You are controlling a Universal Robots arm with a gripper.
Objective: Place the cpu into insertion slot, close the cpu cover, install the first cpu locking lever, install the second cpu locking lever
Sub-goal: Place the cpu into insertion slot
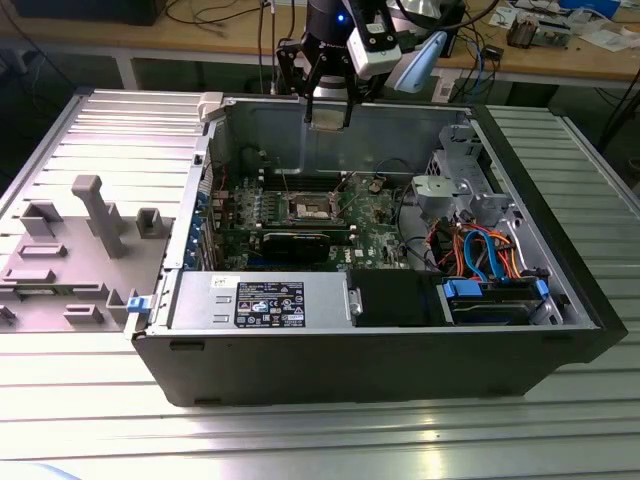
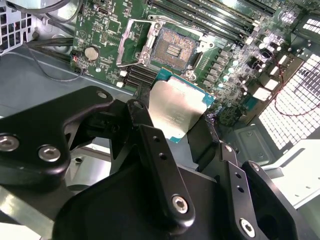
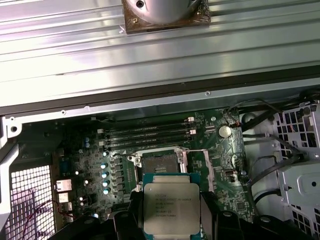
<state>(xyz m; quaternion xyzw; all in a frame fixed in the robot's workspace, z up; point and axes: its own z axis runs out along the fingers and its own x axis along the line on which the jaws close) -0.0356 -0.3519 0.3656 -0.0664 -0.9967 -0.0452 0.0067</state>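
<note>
Ribbed table (image 1: pixel 300 440), open case (image 1: pixel 350 365) holding motherboard (image 1: pixel 375 215), gripper (image 1: pixel 328 108) gripping cpu (image 3: pixel 171 207)

You're working on a ribbed, silvery metal tabletop (image 1: pixel 320 440) whose grooves run side to side in the exterior view. Its near strip catches a bright glare. On the exterior view's left, a grey moulded fixture (image 1: pixel 95 215) with upright posts lies on it. Behind, you have a long wooden bench (image 1: pixel 200 35) on a white leg (image 1: pixel 125 68), strewn with cables (image 1: pixel 220 12), with dark space beneath.

Print on cpu (image 3: pixel 171 207), sticker (image 1: pixel 270 303) on grey box (image 1: pixel 200 298): illegible.
</note>
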